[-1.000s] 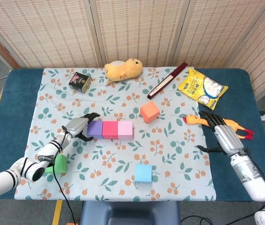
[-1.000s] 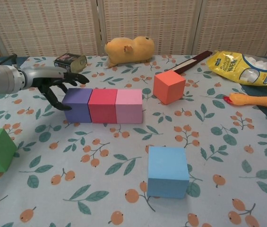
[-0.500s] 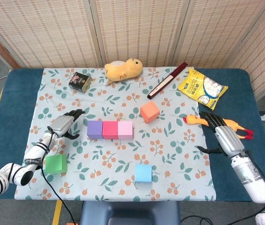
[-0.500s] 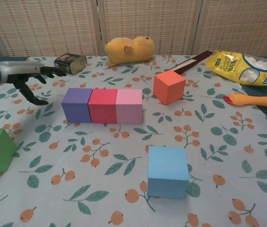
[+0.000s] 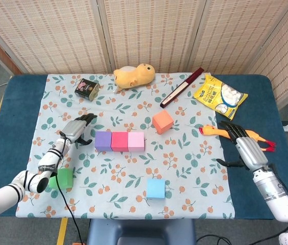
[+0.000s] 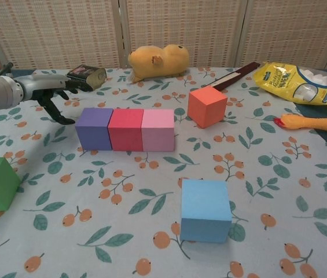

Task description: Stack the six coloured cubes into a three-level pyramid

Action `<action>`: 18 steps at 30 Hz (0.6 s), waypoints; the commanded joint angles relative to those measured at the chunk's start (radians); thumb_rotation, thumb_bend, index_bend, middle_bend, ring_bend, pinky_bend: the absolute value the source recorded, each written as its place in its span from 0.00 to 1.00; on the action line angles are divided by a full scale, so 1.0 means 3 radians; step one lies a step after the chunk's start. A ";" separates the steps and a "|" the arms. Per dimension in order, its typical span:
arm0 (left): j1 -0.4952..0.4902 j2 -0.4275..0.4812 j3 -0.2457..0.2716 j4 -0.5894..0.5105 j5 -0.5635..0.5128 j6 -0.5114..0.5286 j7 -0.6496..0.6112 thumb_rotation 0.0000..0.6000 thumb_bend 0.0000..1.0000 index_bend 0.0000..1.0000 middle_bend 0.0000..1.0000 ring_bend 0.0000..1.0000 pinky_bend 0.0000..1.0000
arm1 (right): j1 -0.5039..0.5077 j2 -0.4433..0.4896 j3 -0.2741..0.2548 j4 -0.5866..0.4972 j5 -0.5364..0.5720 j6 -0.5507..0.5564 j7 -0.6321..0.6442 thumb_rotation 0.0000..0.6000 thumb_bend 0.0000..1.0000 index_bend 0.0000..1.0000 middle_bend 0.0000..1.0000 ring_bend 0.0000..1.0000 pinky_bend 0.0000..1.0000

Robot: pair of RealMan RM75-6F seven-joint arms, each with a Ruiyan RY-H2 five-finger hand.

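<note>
Row of three cubes (image 5: 120, 141) touching side by side, just right of the left hand (image 5: 76, 129); tin (image 5: 86, 88) behind that hand; lone cube (image 5: 60, 178) in front of it, apart; tilted cube (image 5: 162, 122) between the hands, nearer the row; another cube (image 5: 155, 188) front-left of the right hand (image 5: 241, 146); rubber chicken (image 5: 211, 131) just beside that hand; snack bag (image 5: 220, 96) behind it

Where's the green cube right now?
The green cube sits near the table's front left corner in the head view, beside the left arm, apart from the purple cube ending the row.
</note>
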 commanded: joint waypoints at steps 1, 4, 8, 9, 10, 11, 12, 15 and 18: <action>-0.0007 -0.0008 -0.0005 0.0007 0.0010 -0.0013 -0.0015 1.00 0.31 0.06 0.00 0.00 0.13 | 0.0000 -0.0001 0.0001 0.0002 0.0002 -0.0001 0.0000 1.00 0.08 0.00 0.04 0.00 0.05; -0.0012 -0.0011 -0.0009 0.0007 0.0016 -0.0033 -0.0036 1.00 0.31 0.06 0.00 0.00 0.13 | 0.0001 -0.0001 0.0003 0.0004 0.0004 -0.0004 0.0002 1.00 0.08 0.00 0.04 0.00 0.05; -0.0028 -0.0017 -0.0020 -0.0008 0.0040 -0.0090 -0.0108 1.00 0.31 0.06 0.00 0.00 0.13 | 0.0004 -0.0005 0.0004 0.0009 0.0015 -0.0017 -0.0005 1.00 0.08 0.00 0.04 0.00 0.05; -0.0031 -0.0021 -0.0020 -0.0006 0.0048 -0.0098 -0.0117 1.00 0.31 0.06 0.00 0.00 0.13 | 0.0004 -0.0006 0.0006 0.0009 0.0017 -0.0017 -0.0007 1.00 0.08 0.00 0.04 0.00 0.05; -0.0034 -0.0023 -0.0019 -0.0007 0.0055 -0.0107 -0.0128 1.00 0.31 0.06 0.00 0.00 0.13 | 0.0004 -0.0005 0.0006 0.0009 0.0019 -0.0017 -0.0009 1.00 0.08 0.00 0.04 0.00 0.05; -0.0037 -0.0025 -0.0019 -0.0010 0.0063 -0.0114 -0.0139 1.00 0.31 0.06 0.00 0.00 0.13 | 0.0003 -0.0005 0.0006 0.0007 0.0020 -0.0018 -0.0011 1.00 0.08 0.00 0.04 0.00 0.05; -0.0039 -0.0029 -0.0021 -0.0010 0.0071 -0.0118 -0.0153 1.00 0.31 0.06 0.00 0.00 0.13 | 0.0003 -0.0004 0.0006 0.0005 0.0022 -0.0020 -0.0012 1.00 0.08 0.00 0.04 0.00 0.05; -0.0047 -0.0041 -0.0022 0.0001 0.0095 -0.0125 -0.0176 1.00 0.31 0.06 0.00 0.00 0.13 | 0.0001 -0.0004 0.0008 0.0005 0.0026 -0.0021 -0.0017 1.00 0.08 0.00 0.04 0.00 0.05; -0.0058 -0.0048 -0.0024 0.0010 0.0113 -0.0135 -0.0187 1.00 0.31 0.06 0.00 0.00 0.13 | -0.0001 -0.0001 0.0009 0.0003 0.0030 -0.0021 -0.0016 1.00 0.08 0.00 0.04 0.00 0.05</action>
